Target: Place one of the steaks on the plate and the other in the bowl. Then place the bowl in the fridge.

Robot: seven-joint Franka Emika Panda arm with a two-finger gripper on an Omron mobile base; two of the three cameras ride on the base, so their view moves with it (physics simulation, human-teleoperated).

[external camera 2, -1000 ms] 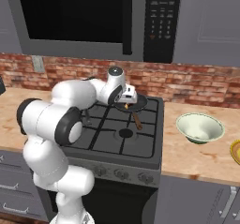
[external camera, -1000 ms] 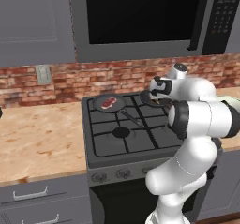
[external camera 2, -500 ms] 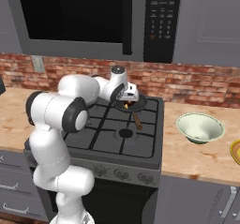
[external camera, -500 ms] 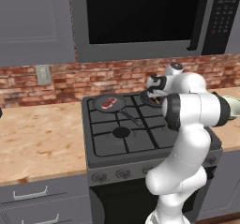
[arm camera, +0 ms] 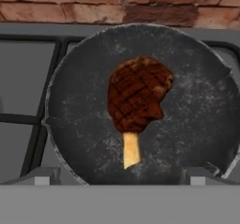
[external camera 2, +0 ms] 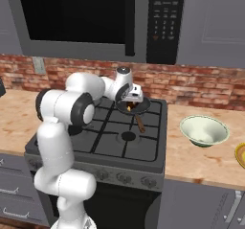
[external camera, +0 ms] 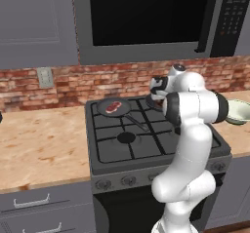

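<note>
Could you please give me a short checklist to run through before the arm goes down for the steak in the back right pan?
1. Gripper open: ok, the fingertips stand wide apart at the near rim of the pan.
2. Gripper over the target: ok, in the hand view the brown steak lies centred between the fingertips, in the dark pan.
3. Nothing held yet: ok, nothing lies between the fingertips.
4. Bowl ready: ok, it stands upright on the counter right of the stove and looks empty.
5. Other steak: ok, the red steak lies in the back left pan.
6. Plate free: cannot tell, a yellow sliver shows at the right edge.
</note>
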